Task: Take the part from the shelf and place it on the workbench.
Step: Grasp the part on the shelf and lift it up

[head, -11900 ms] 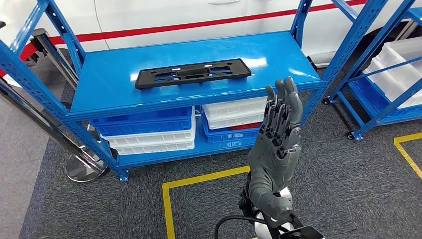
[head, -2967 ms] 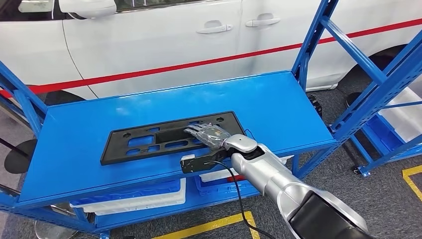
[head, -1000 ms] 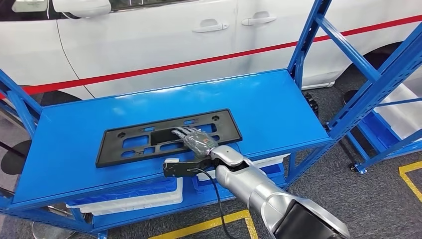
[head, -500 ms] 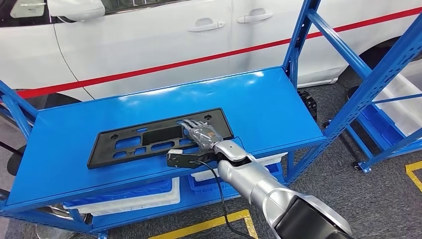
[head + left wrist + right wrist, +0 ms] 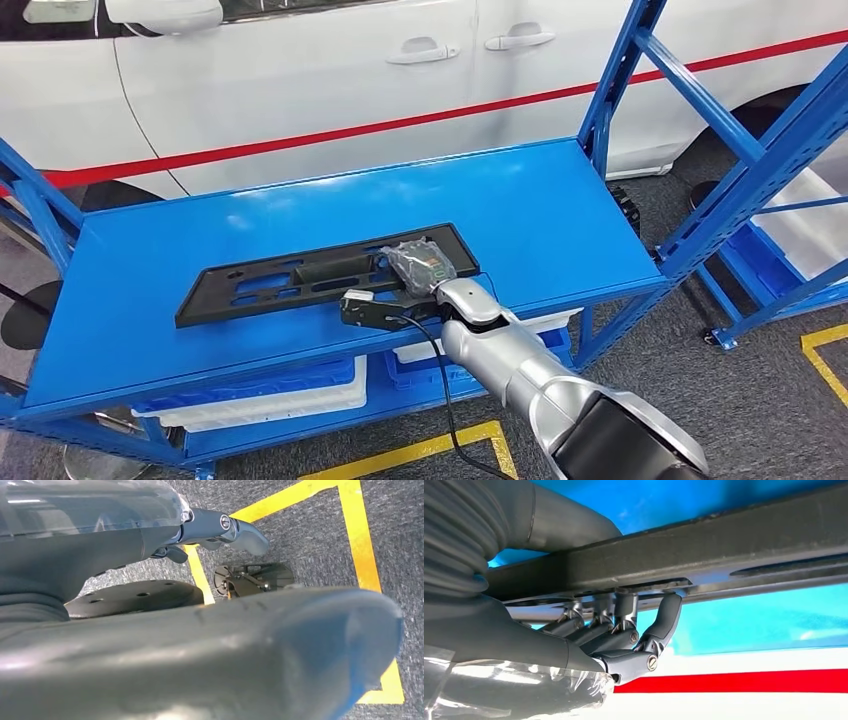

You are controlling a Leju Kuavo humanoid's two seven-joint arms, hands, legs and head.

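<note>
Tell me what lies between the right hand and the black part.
Nothing: the right hand grips the part directly, fingers hooked into it, thumb on the opposite face, in the right wrist view.

Long flat black plastic part (image 5: 300,277), full of rectangular cutouts, sits on the blue shelf (image 5: 560,215) near its front edge, right end tilted up.

Readable text: we found none on the part, shelf, car or bins.
</note>
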